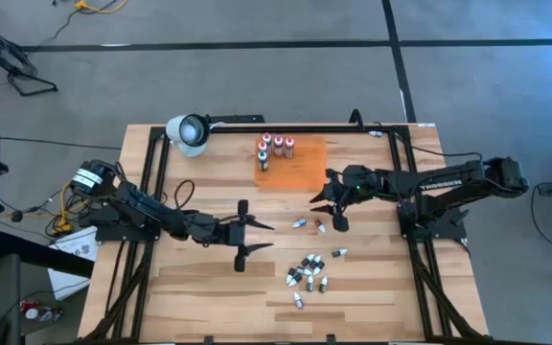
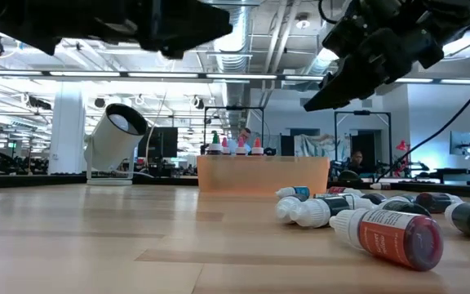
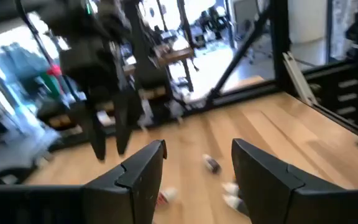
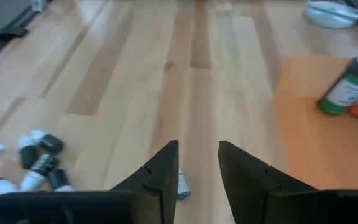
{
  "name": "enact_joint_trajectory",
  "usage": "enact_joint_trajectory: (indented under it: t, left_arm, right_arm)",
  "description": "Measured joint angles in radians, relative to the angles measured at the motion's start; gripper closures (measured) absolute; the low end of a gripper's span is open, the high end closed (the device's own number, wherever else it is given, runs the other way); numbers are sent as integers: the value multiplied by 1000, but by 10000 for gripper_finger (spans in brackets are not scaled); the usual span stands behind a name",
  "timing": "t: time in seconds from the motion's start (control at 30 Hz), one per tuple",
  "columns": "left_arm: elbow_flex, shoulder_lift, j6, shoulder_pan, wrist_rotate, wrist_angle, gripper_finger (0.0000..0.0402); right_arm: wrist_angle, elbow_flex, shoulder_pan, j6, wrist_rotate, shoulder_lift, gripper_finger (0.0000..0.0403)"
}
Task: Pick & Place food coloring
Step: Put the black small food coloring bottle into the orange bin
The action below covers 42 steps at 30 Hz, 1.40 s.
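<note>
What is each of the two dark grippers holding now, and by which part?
Nothing is held. The left gripper is open and empty above the wooden table; the right gripper is open and empty too.

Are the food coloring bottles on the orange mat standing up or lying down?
Standing. The bottles sit upright on the orange mat, red and green caps up, in the low view.

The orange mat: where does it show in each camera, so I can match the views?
High view: orange mat at the table's far middle, upright bottles on its left part.
Low view: a flat orange band mid-picture, bottles on top.
Left wrist view: not in it.
Right wrist view: at the right edge, bearing a green bottle.
Shared landmark: the white lamp.
</note>
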<state>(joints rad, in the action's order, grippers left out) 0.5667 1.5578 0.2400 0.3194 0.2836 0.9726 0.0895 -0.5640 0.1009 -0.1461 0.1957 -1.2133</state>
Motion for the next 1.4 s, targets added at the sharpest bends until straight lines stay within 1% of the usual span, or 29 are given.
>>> enact_joint_trajectory:
  t: [0.13, 0.23, 0.3, 0.43, 0.47, 0.53, 0.63, 0.73, 0.87, 0.93, 1.0, 1.1, 1.2, 1.27, 1.33, 1.4]
  left_arm:
    - [0, 0, -83, 0, -47, -104, 216]
    - [0, 0, -115, 0, -77, -183, 216]
    - [0, 0, -120, 1, -38, -215, 216]
    - [0, 0, -201, -2, 115, -250, 216]
    - [0, 0, -216, -2, 131, -257, 216]
    - [0, 0, -211, -1, 133, -261, 216]
    - [0, 0, -177, 0, 139, -260, 216]
    - [0, 0, -172, 0, 176, -259, 216]
    - [0, 0, -172, -1, 181, -260, 216]
    - [0, 0, -172, 0, 182, -263, 216]
    - [0, 0, -172, -1, 185, -263, 216]
    - [0, 0, -172, -1, 187, -267, 216]
    - [0, 0, -172, -1, 189, -267, 216]
    - [0, 0, -172, -1, 190, -267, 216]
    - [0, 0, -172, -1, 191, -267, 216]
    - [0, 0, -172, 0, 192, -267, 216]
  right_arm:
    - [0, 0, -50, 66, -34, 0, 297]
    - [-5, 0, -91, 105, -61, 0, 297]
    - [-27, 0, -119, 148, -104, 0, 297]
    - [-130, 0, -156, 305, -258, 0, 297]
    - [-162, 0, -162, 351, -287, 0, 297]
    - [-207, 0, -172, 432, -330, 0, 297]
    - [-221, 0, -190, 515, -366, 0, 297]
    - [-215, 0, -208, 539, -384, -10, 297]
    - [-215, 0, -223, 549, -414, -22, 297]
    - [-215, 0, -242, 558, -449, -44, 297]
    - [-231, 2, -266, 556, -511, -55, 297]
    - [-248, 0, -291, 533, -650, -63, 297]
    - [-315, 0, -294, 532, -775, -28, 297]
    - [-405, 0, -280, 559, -827, 17, 297]
    - [-520, -2, -244, 621, -849, 74, 297]
    - [-675, -13, -195, 692, -854, 132, 297]
